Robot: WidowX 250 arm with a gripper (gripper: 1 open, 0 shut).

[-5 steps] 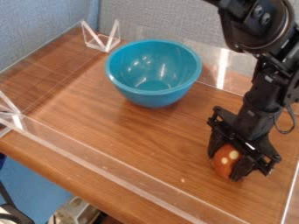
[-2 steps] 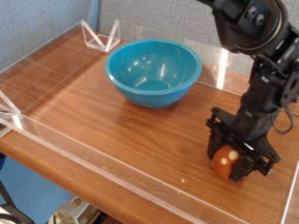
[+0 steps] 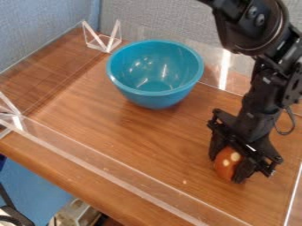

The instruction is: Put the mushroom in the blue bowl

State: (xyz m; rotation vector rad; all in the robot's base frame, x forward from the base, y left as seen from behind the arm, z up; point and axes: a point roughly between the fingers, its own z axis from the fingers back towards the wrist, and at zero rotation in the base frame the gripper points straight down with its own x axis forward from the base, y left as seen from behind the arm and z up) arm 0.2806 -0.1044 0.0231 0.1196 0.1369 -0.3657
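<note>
I find no writing, label, brand, number or sign anywhere I can read: none on the blue bowl (image 3: 154, 73), none on the mushroom (image 3: 227, 161), none on my own black arm (image 3: 262, 62), none on the wooden bench (image 3: 106, 119) or its clear walls.

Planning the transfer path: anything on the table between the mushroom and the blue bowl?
Nothing visible. The gripper is shut on the mushroom at the near right of the wooden table. The blue bowl sits up and to the left, and only bare wood lies between them. The bowl's rim is the one thing to clear.
</note>
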